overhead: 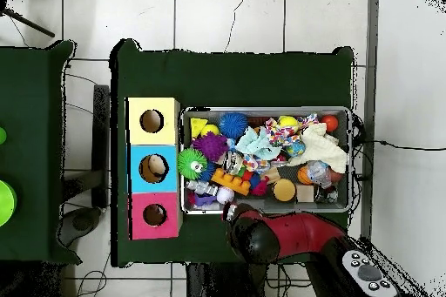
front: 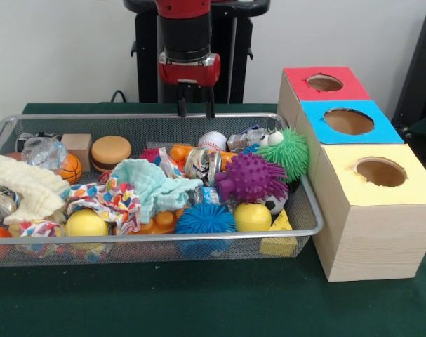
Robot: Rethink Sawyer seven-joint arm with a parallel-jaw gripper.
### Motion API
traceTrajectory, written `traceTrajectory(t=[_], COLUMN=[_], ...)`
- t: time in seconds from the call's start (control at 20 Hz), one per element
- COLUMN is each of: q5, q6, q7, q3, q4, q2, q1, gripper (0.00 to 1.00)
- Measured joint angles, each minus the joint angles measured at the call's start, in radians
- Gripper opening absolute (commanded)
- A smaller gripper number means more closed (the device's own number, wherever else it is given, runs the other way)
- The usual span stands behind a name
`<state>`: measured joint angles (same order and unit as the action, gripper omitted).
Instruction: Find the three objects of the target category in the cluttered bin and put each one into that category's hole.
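My gripper [front: 196, 108] hangs open and empty over the far rim of the wire-mesh bin [front: 156, 239], touching nothing. The bin holds a purple spiky ball [front: 251, 177], a green spiky ball [front: 290, 151] and a blue spiky ball [front: 204, 219]. Two yellow balls [front: 253, 217] [front: 86, 223], a baseball [front: 213, 140] and a small basketball [front: 70, 167] lie among them. There are also crushed cans [front: 202, 163], a burger toy [front: 111, 151], a wooden block [front: 77, 146] and three cloths, one cream [front: 27, 184], one teal [front: 153, 184] and one patterned [front: 111, 200]. In the overhead view the arm [overhead: 279, 237] covers the gripper.
Three wooden boxes stand in a row right of the bin, each with a round hole on top: red [front: 297, 76] farthest, blue [front: 314, 112] in the middle, yellow [front: 339, 158] nearest. Green cloth [front: 198, 302] covers the table. A yellow cheese wedge [front: 281, 223] lies in the bin's near right corner.
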<state>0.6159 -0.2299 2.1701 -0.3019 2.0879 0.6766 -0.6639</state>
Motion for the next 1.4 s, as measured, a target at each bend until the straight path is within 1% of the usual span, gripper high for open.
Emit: traceTrajectory(t=[0.55,0.6,0.85,0.9,1.4], q5=[0.001,0.001,0.003,0.003,0.004], q6=[-0.186,-0.217,-0.28,-0.303,-0.346], q7=[-0.016,-0.023,-0.051,-0.073,-0.178], q3=[-0.131,-0.154,-0.205,-0.23,-0.295], q4=[-0.109,-0.132,-0.183,-0.21,-0.295], q2=[-0.009,-0.013,-0.033,-0.046,-0.094], q1=[-0.046,-0.058,-0.09,-0.108,-0.181], gripper=[1.0,1.0,1.0,1.0,1.0])
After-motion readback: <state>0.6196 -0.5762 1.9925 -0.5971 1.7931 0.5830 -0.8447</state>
